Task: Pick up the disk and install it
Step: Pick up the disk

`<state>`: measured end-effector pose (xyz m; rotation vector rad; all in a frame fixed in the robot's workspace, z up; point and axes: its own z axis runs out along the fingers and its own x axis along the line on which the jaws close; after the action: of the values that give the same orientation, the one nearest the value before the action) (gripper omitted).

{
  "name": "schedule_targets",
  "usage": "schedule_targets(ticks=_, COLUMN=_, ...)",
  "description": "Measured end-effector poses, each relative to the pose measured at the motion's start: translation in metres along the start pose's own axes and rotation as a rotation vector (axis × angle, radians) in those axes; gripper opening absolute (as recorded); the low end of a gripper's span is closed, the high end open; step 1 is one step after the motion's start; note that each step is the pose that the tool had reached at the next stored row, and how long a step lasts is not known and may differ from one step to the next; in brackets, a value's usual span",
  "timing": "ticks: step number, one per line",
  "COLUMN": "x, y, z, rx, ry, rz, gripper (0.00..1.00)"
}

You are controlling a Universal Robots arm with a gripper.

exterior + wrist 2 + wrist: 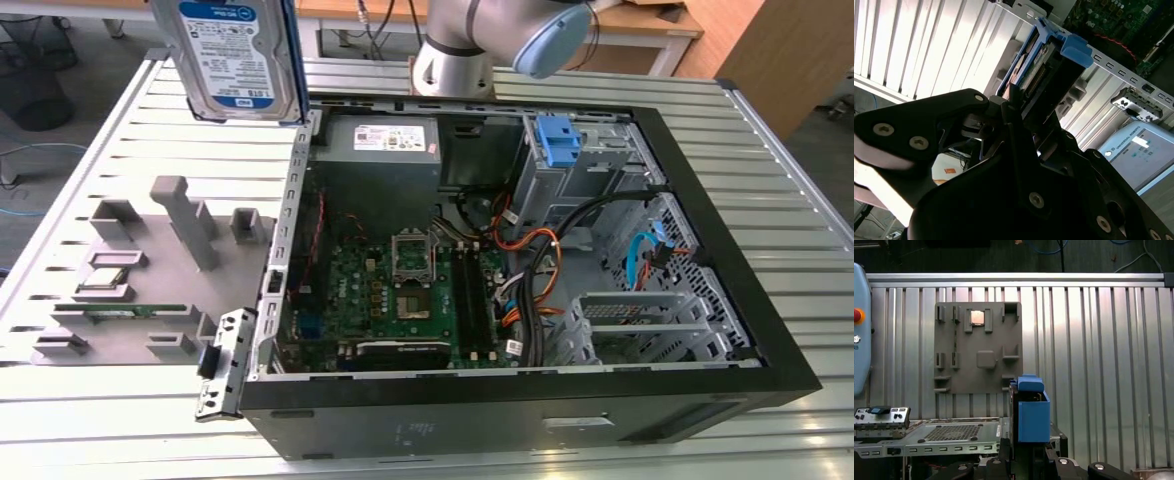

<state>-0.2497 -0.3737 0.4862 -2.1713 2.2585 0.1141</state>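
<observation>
While the gripper [1029,111] pinches the disk [238,55] between its fingers, the drive hangs label-out above the slatted table [120,130], towards the exterior view's left of the open computer case [534,410], beyond the grey tray [147,300]

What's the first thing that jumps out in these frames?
The silver rectangular disk with a white-and-blue label, in its blue plastic carrier, hangs high at the exterior view's upper left, clamped in the black gripper. The open black computer case sits at centre, green motherboard exposed, and a grey fixture tray lies at the exterior view's left.
</observation>
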Motion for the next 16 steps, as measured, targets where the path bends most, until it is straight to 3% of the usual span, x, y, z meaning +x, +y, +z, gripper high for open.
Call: schedule_targets(ticks=16, x=-0.0011, y=-0.0272, z=-0.0013, rx=-0.0001, ry=0.0001, rz=0.0, gripper=0.35)
